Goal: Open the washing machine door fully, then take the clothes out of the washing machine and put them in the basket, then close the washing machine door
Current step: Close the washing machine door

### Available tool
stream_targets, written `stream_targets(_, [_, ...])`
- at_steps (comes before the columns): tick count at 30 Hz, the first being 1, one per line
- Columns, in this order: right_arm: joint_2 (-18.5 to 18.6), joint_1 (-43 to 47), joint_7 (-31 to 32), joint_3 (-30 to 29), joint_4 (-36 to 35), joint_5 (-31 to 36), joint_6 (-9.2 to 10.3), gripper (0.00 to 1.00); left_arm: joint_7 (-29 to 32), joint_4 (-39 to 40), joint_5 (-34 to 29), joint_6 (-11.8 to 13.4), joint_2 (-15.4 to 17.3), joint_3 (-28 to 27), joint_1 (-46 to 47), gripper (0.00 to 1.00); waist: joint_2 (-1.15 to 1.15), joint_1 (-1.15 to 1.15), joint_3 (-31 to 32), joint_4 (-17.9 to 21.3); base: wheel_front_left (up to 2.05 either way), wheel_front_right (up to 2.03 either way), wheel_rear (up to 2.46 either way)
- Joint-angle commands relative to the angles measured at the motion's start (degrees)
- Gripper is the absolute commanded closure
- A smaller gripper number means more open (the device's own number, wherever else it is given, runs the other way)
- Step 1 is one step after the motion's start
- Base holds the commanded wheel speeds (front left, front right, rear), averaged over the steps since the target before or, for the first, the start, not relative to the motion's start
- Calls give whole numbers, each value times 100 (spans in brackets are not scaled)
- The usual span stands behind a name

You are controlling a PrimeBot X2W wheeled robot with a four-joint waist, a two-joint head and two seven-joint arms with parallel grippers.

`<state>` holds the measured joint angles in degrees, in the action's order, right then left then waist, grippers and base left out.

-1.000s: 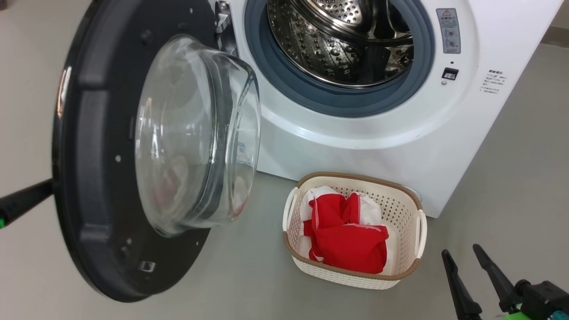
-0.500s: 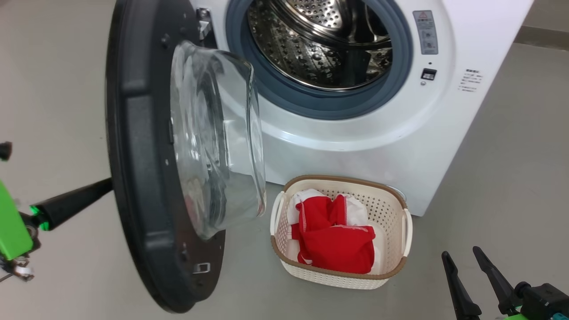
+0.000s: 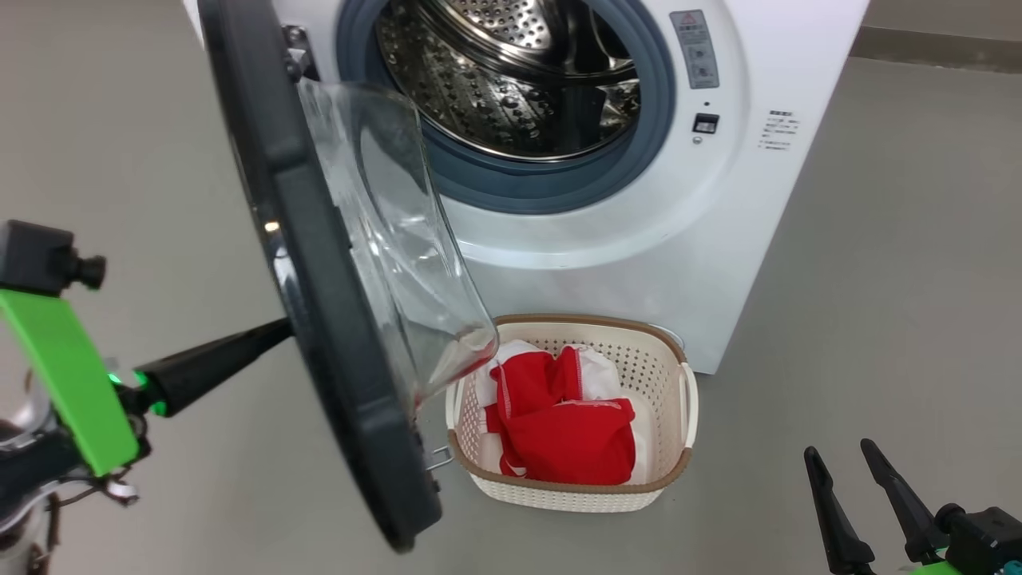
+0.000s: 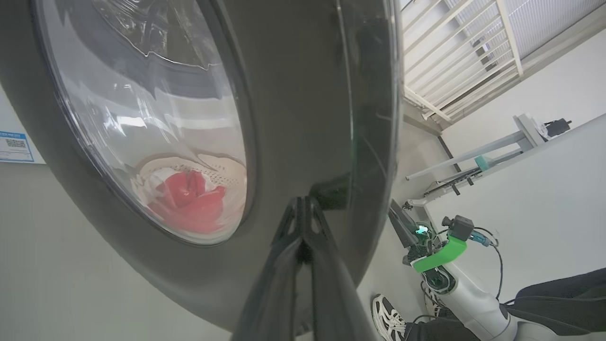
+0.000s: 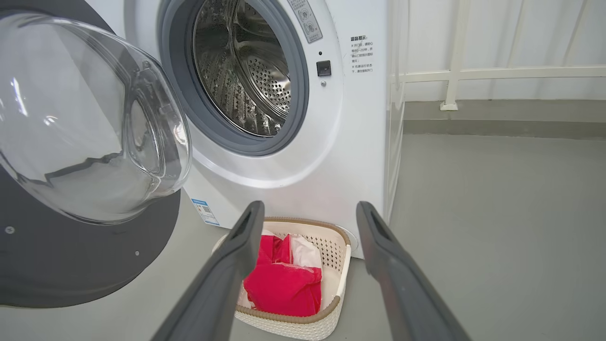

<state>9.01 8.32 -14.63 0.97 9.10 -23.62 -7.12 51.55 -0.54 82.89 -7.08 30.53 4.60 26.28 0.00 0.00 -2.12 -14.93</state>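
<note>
The washing machine [image 3: 639, 239] stands with its steel drum [image 3: 511, 72] showing bare metal. The washing machine door [image 3: 343, 335] hangs about half open, edge-on in the head view, its glass bowl [image 5: 85, 128] facing the mouth. My left gripper [image 3: 279, 327] is shut, and its tips [image 4: 303, 206] press on the door's [image 4: 293, 118] black outer face. The red and white clothes [image 3: 567, 427] lie in the basket [image 3: 687, 399] on the floor before the machine. My right gripper [image 3: 838, 459] hangs open, holding nothing, right of the basket [image 5: 343, 258], with the clothes [image 5: 284, 279] between its fingers in the right wrist view.
Grey floor surrounds the machine. A white railing [image 5: 473, 73] runs along the wall to the right. In the left wrist view a person's sneaker [image 4: 388, 317] and dark trouser leg [image 4: 563, 298] stand behind my right arm [image 4: 440, 251].
The door has swung toward the machine, from facing me to edge-on, with my shut left gripper following behind it. The head camera has turned too. The right gripper has moved a little away from the basket.
</note>
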Motion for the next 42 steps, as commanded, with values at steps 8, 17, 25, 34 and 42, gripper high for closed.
stream_targets(8, [118, -78, -37, 95, -170, 69, -36, 0, -437, 271, -73, -41, -70, 85, 517, 100, 0, 0, -20, 292, 0, 0, 0])
stream_targets(17, [118, -109, -37, 57, -179, 69, -36, 0, -768, 146, -139, -41, -119, 284, 684, 100, 0, 0, -65, 403, 0, 0, 0])
stream_targets(25, [90, -76, -37, 28, -174, 76, -36, 0, -1109, 21, -137, -41, -46, 334, 566, 100, 0, 0, -35, 337, 0, 0, 0])
stream_targets(34, [93, -50, -37, 117, -145, 71, -36, 0, -1677, -132, -93, -41, 19, 254, 58, 100, 0, 0, 61, 176, 0, 0, 0])
stream_targets(42, [123, -39, -37, 163, -141, 68, -36, 0, -2185, -314, -63, -41, 14, 204, -454, 56, 0, 0, 87, 36, 0, 0, 0])
